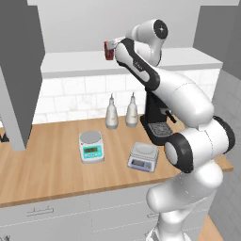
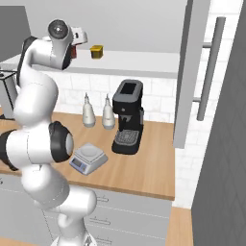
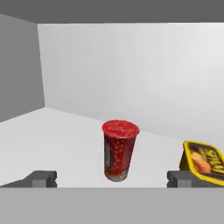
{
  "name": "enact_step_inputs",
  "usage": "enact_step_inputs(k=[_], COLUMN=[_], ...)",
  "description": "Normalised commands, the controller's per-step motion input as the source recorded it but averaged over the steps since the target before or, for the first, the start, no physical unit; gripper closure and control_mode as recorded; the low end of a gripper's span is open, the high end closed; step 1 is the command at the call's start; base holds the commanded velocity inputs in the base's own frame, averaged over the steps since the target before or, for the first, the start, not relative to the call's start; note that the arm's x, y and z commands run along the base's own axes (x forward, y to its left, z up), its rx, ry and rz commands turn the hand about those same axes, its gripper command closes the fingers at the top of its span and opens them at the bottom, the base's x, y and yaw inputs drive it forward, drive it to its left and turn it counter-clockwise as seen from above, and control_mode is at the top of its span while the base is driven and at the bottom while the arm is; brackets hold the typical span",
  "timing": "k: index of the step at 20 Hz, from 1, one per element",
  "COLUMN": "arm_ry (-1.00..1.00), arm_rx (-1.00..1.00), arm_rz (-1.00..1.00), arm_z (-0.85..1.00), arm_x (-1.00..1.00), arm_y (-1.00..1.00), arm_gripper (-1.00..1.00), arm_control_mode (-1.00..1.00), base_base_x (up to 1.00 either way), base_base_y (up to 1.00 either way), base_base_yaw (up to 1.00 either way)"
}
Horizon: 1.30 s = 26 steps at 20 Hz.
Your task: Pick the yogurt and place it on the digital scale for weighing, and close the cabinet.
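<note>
We were on the first step — the reach for the yogurt. Nearest us on the wooden counter (image 1: 47,174) sat the low light-grey digital scale with its squarish silver platter (image 1: 143,156), its platter bare, beside a round-platter scale with a teal front (image 1: 91,146). Higher up, our two-finger gripper (image 3: 111,178) stood at the open grey wall cabinet (image 2: 192,72), its dark fingertips (image 3: 41,178) wide apart and holding nothing. Just beyond them, centred in the gap, the small red cylindrical yogurt cup (image 3: 119,150) stood upright on the white shelf, with a squat yellow container (image 3: 202,161) near it. Next, we judged, we needed to advance until the fingers flanked the cup — then close on it.
</note>
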Motion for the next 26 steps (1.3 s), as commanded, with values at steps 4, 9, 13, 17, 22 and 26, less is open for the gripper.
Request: enact_step_inputs(k=[4,9,13,17,22,26], arm_ry=[0.03,0.03,0.02,0.10,0.06,0.04], arm_rx=[0.00,0.00,0.00,0.00,0.00,0.00], arm_rz=[0.00,0.00,0.00,0.02,0.03,0.02], arm_z=[0.00,0.00,-0.01,-0.10,-0.06,-0.08], arm_x=[0.42,0.36,0.20,0.20,0.26,0.24], arm_y=[0.01,0.02,0.20,0.24,0.00,0.00], arm_gripper=[-1.00,-1.00,-1.00,-1.00,-1.00,-1.00], arm_control_mode=[-1.00,-1.00,-1.00,-1.00,-1.00,-1.00], base_base_x=[0.00,0.00,0.00,0.00,0.00,0.00], base_base_y=[0.00,0.00,0.00,0.00,0.00,0.00], base_base_yaw=[0.00,0.00,0.00,0.00,0.00,0.00])
